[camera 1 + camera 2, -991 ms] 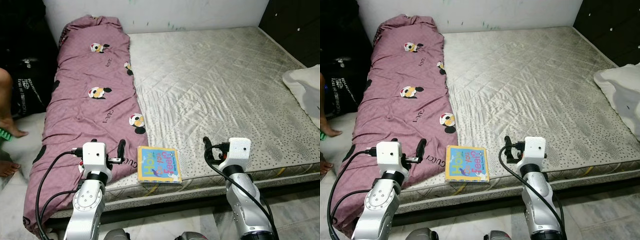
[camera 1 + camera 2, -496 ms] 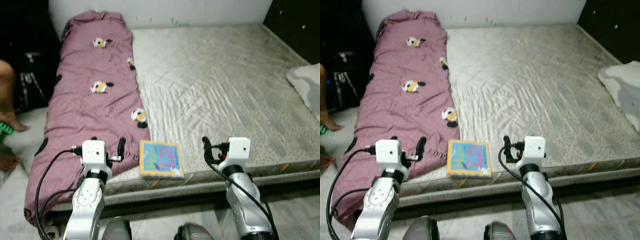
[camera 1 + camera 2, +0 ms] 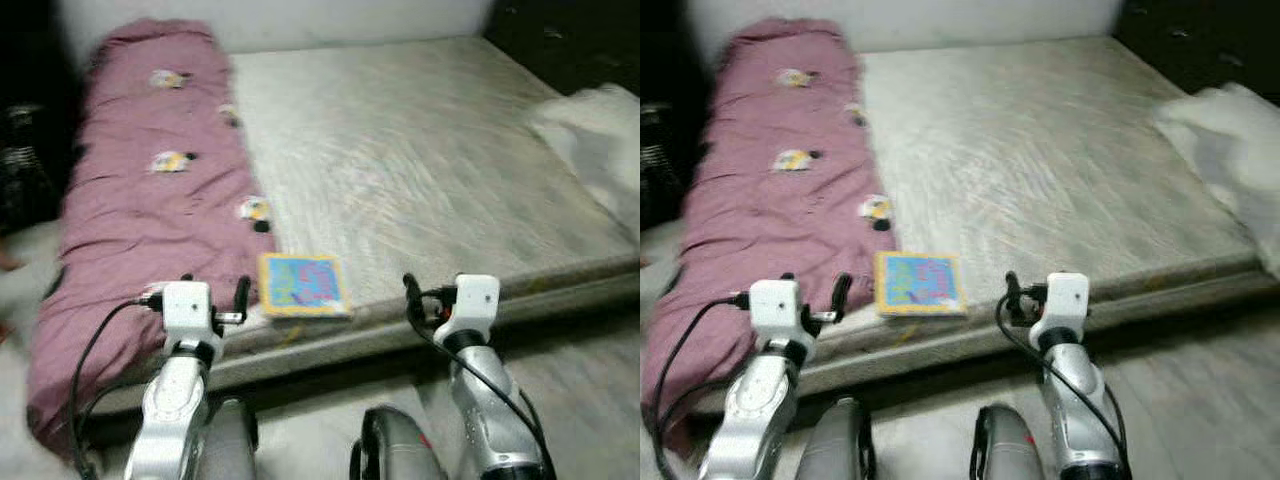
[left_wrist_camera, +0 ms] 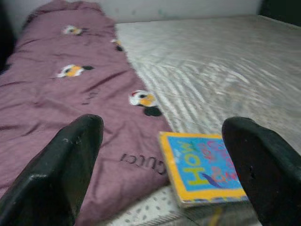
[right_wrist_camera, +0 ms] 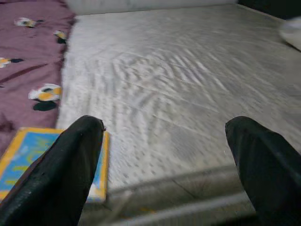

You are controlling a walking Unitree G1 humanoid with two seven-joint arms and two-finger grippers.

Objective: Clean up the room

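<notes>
Your book lies flat at the bed's near edge, lower centre, beside the pink blanket; its facing seems blurred. Left gripper and right gripper fingers are spread, empty.
</notes>
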